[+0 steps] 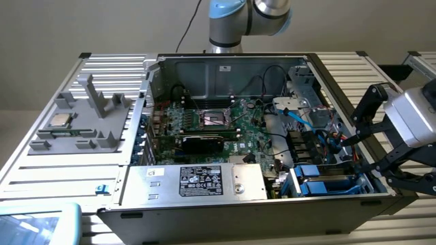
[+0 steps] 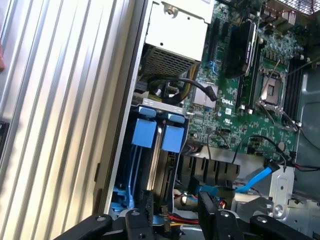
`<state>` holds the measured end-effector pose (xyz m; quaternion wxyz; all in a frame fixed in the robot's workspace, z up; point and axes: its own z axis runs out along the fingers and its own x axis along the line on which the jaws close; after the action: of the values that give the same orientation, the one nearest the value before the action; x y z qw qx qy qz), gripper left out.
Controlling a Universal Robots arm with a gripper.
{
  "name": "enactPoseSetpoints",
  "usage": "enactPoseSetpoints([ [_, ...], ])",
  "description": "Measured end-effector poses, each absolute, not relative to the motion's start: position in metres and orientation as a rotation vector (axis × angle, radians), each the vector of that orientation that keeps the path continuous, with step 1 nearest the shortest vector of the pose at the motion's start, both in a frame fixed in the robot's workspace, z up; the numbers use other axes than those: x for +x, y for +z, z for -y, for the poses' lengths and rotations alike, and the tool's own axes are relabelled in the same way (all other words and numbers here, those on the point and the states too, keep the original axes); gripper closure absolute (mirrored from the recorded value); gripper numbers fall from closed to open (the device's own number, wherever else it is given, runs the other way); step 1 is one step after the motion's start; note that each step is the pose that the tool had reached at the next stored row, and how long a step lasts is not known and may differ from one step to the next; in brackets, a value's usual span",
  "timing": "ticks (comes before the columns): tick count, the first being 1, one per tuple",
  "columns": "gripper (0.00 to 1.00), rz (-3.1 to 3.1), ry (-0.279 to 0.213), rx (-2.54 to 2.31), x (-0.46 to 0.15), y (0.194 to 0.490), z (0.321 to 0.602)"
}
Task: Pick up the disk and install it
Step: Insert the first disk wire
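Claw state: claw (image 1: pixel 368 155) (image 2: pixel 175 206) is open; fingers (image 2: pixel 144 215) are spread and nothing is gripped.
Claw position: at the rim of the computer case (image 1: pixel 204 76), on the exterior view's right. The case rests on the slatted worktop (image 1: pixel 68 168).
Disk location: disk (image 1: pixel 320 179) (image 2: pixel 145 132) sits in the drive bay (image 1: pixel 294 184) at the case corner nearest the claw. A second blue carrier (image 2: pixel 172 138) is just beside it.
Bearing: the disk lies ahead of the fingertips, near them but apart.
Long axis: along the case side wall, judged roughly square to the claw's pointing direction.
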<state>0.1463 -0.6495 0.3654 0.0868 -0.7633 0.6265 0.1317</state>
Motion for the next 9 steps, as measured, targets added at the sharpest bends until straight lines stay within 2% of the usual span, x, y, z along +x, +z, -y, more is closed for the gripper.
enactPoseSetpoints([
  [9,0.52,-1.824,0.398,-2.313,0.1527,0.3558,0.6516],
])
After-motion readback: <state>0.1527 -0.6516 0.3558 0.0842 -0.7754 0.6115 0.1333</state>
